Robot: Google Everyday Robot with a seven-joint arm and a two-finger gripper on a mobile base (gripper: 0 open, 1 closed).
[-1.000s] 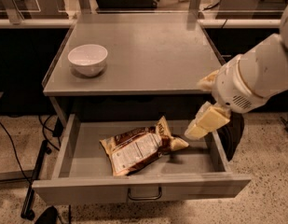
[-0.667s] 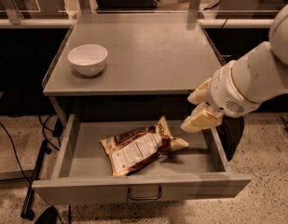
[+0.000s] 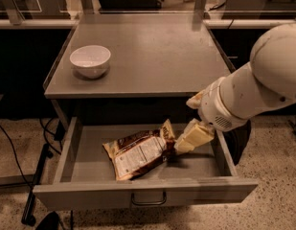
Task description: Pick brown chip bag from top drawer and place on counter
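Note:
The brown chip bag (image 3: pixel 140 153) lies flat in the open top drawer (image 3: pixel 142 193), label side up, with one pale yellow end pointing right. My gripper (image 3: pixel 184 124) hangs inside the drawer just right of the bag and is open. Its lower cream finger (image 3: pixel 194 136) reaches down to the bag's right end, and I cannot tell if it touches. The upper finger (image 3: pixel 195 100) sits near the counter's front edge. The grey counter (image 3: pixel 152 51) lies above the drawer. My white arm (image 3: pixel 262 90) comes in from the right.
A white bowl (image 3: pixel 90 60) stands on the counter's left side. A pale ledge with glass panels (image 3: pixel 32 20) runs behind the cabinet. Black cables (image 3: pixel 28 176) lie on the speckled floor at the left.
My gripper has moved left and down inside the drawer, closer to the right end of the chip bag. The bag and bowl have not moved.

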